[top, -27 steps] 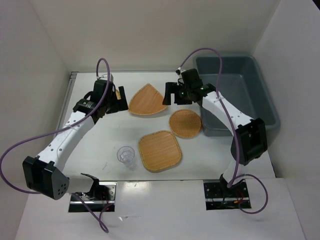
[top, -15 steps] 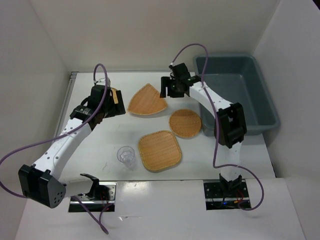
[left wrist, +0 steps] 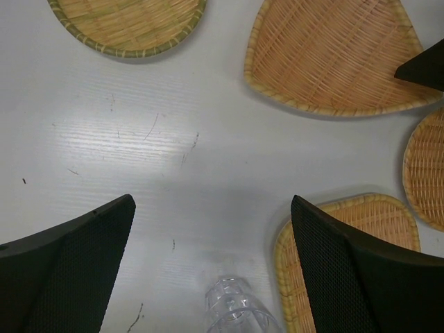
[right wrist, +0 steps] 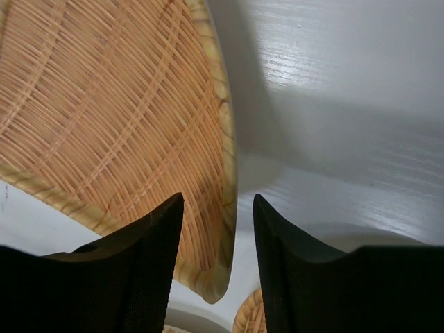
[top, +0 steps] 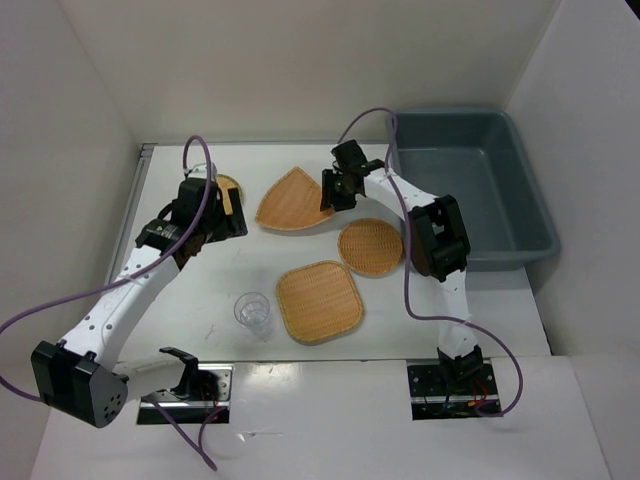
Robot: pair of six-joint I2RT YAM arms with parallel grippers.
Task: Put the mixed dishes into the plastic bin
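All 5 dishes lie on the white worktop and none is in the plastic bin, which stands at the far right with its floor bare, so the task looks to be at its first pickup. The right claw is down at the right-hand edge of the rounded triangle plate. Its 2 fingers are partly parted and set astride the raised rim, 1 over the woven inside and 1 over bare worktop outside, so it is open around the edge and not clamped on it. That placing makes sense: a flat plate offers little to pinch from above except its rim, and this edge faces the bin, so a lift from here would likely need only a short carry to the right. The left claw hangs spread wide above bare worktop, holding nothing. It is near the far-left round plate, probably lining up on that plate or waiting its turn. The middle round plate sits close against the bin's left wall, though whether they touch cannot be told. The rounded square plate lies nearer the arm bases. The clear ribbed cup stands upright just left of the square plate, apart from it.
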